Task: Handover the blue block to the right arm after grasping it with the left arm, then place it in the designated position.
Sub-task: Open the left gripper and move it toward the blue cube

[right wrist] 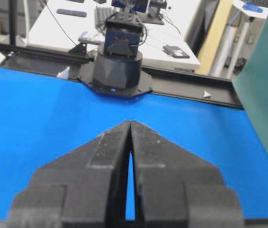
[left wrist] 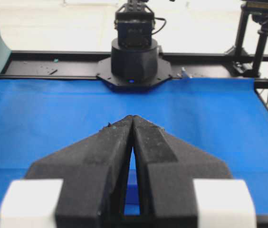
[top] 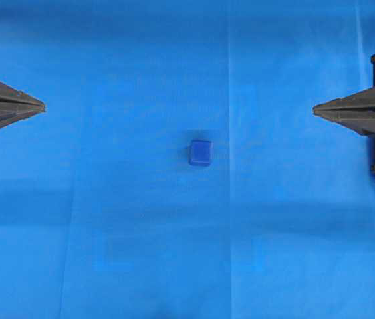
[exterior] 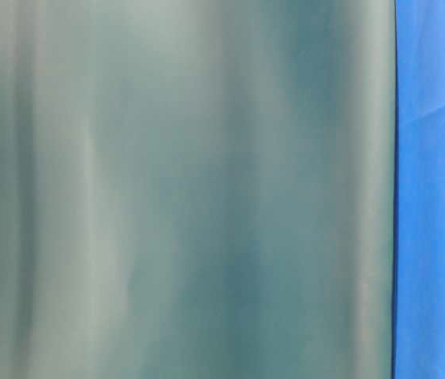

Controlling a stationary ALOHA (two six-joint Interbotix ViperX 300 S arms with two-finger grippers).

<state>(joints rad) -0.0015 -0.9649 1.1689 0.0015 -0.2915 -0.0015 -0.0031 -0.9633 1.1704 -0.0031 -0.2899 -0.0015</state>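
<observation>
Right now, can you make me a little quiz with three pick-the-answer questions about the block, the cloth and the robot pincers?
1. Where is the blue block?
A. Near the middle of the cloth, between the two pincers
B. Inside the left pincer
C. On top of the right arm

2. What colour is the cloth?
A. Red
B. Blue
C. Yellow

3. How are the left pincer and the right pincer?
A. Both wide open
B. Only the left one is open
C. Both shut and holding nothing

Answers:
1. A, because the overhead view shows the block lying alone with a pincer far off on each side.
2. B, because bright blue fabric covers the table in the views that show it.
3. C, because in each wrist view the fingers meet at their tips with nothing between them.
</observation>
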